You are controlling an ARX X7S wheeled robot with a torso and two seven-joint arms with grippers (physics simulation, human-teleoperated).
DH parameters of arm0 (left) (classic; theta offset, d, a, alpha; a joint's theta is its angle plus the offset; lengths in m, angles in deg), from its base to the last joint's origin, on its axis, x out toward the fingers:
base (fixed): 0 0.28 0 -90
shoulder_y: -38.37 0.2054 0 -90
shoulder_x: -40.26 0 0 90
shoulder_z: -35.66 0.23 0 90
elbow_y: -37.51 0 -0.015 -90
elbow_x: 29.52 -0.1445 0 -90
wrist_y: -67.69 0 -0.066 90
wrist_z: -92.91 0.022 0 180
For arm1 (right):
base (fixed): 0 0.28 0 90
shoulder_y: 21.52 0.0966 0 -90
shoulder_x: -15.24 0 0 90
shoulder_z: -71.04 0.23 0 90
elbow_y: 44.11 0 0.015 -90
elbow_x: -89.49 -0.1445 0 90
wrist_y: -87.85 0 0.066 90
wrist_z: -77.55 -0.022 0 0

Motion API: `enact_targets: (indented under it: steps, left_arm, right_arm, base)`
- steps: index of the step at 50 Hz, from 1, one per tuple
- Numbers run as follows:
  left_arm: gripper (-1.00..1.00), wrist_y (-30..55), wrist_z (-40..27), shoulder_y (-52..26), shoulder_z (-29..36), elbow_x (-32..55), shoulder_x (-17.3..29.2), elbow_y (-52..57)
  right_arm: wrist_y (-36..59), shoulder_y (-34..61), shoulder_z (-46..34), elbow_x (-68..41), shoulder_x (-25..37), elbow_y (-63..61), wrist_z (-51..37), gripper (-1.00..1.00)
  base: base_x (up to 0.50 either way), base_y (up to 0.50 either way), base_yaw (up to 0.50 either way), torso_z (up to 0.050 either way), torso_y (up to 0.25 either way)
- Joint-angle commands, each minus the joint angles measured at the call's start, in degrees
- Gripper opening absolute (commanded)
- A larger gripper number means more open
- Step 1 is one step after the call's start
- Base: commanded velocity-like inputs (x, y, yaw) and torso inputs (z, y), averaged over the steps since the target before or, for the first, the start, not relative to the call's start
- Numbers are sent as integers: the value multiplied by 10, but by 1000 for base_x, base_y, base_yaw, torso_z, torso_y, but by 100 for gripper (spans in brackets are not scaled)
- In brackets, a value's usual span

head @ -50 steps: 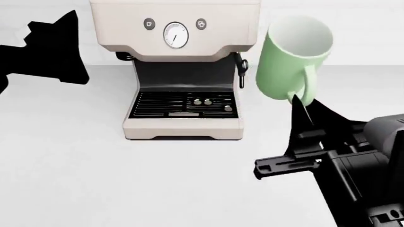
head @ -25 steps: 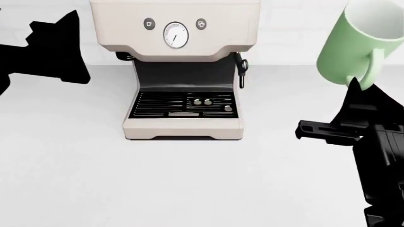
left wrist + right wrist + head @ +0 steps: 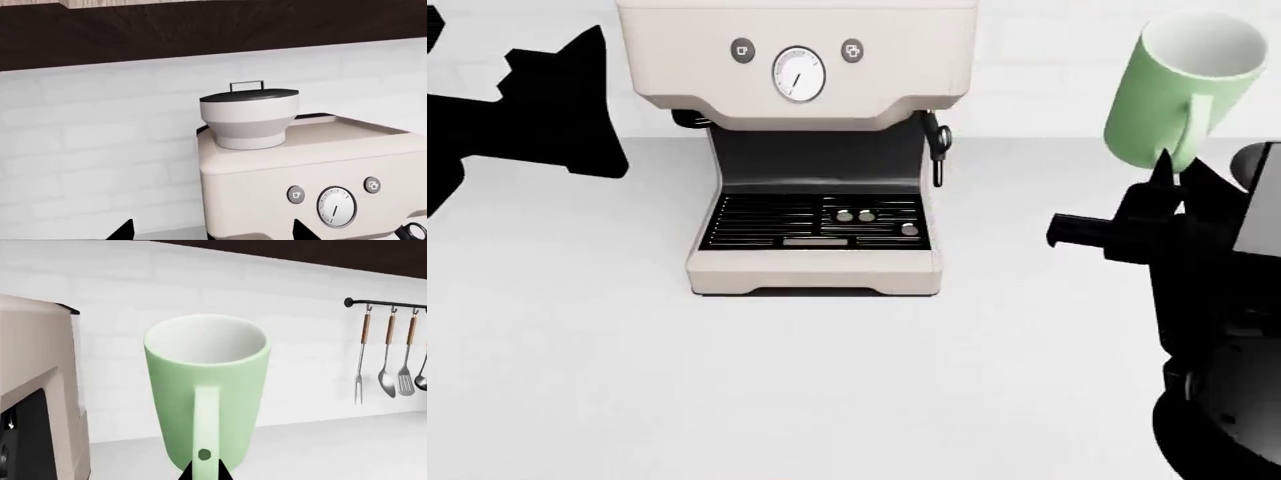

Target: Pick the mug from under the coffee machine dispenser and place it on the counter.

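The right gripper [image 3: 1168, 180] pinches the green loop handle of the mug [image 3: 1181, 85] near its lower end, its dark fingertips pressed together on the strap, so the mug rides upright and mouth-up, as it should for a level set-down. In the head view the mug sits at about two o'clock from the coffee machine [image 3: 807, 150], well apart from it, out of the dark recess and clear of the black drip grate [image 3: 814, 222]; it looks lifted above the counter [image 3: 827, 380], though how high cannot be told. Judged from this, the carry is nearly done and only the lowering and release remain. The mug is a tall, smooth, pale-green cylinder with a white interior and a flat, strap-like handle; the machine is a cream box with rounded edges, a round gauge [image 3: 798, 73] between two small buttons and a thin steam wand [image 3: 937, 150] at its side. The counter is plain matte white. The left gripper [image 3: 554, 110] hangs at ten o'clock, away from the work; its jaws are spread.
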Motion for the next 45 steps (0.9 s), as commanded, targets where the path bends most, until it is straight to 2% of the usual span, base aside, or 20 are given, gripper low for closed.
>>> enact_targets:
  steps: [1,27,45]
  left_arm:
    - [100,-2,9,10,0,-11,0,-1]
    - [100,-6,24,28,0,-34,1,-1]
    - [100,-10,30,32,2,-42,0,-4]
  right_arm:
    - [52,41,-20,5,-62,81,42,-100]
    - [-2,-1,-36,46,-138,234,135,-100]
    - [-4,0,-50,57,-191,339,186,-100]
  base:
    - [0,0,0,0,0]
    - [0,0,0,0,0]
    - [0,0,0,0,1]
